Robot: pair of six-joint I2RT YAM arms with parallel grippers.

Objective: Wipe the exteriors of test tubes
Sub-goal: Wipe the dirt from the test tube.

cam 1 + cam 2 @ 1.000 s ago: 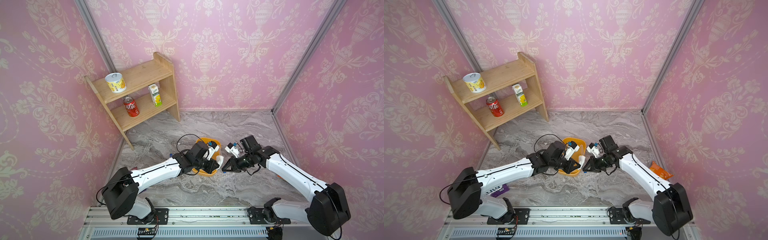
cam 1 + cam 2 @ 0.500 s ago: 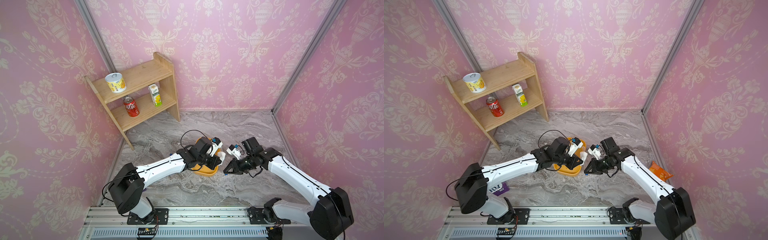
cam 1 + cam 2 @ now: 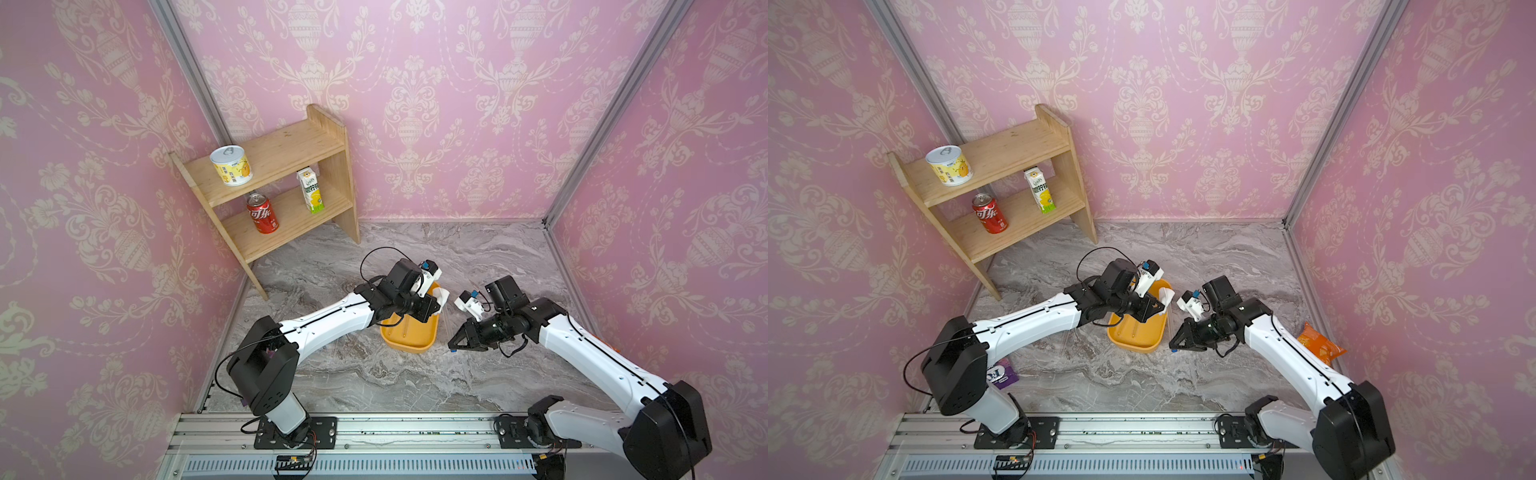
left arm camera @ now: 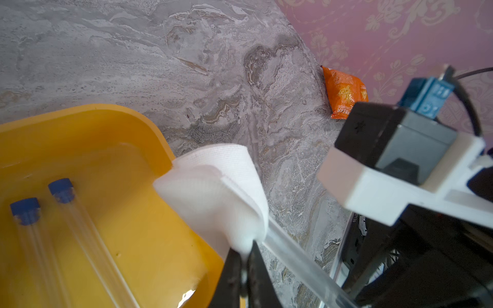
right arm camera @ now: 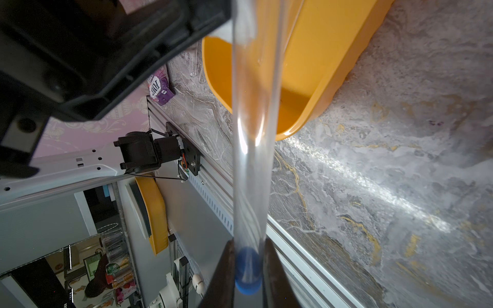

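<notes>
CLEANING STATION: Your left gripper (image 4: 246, 257) was clamped on a folded white wiping pad (image 4: 218, 192), its jaws pressed together on the cloth's lower edge, over a corner of the yellow tray (image 4: 80, 112). Your right gripper (image 5: 248, 253) was clenched on a test tube (image 5: 250, 133) at its capped end, with the blue cap (image 5: 248, 269) seated between the two dark fingers.

The clear tube stretched from that grip toward the left arm, above the edge of the tray. Its far end disappeared under the pad in the left wrist view. Whether the left jaws also squeezed the tube through the cloth could not be told.

Two more test tubes (image 4: 88, 240) lay side by side on the floor of the tray, apart from each other, their blue caps at the same end.

In both top views the two grippers were apart, held well above the grey marble tabletop (image 3: 374, 382), the right one tilted down toward the surface.

A wooden shelf (image 3: 291, 153) stood in the back corner with a yellow tin (image 3: 230, 166) on top and a red can (image 3: 262, 214) and a carton (image 3: 311, 195) below. An orange snack packet (image 3: 1320, 343) lay by the right wall.
</notes>
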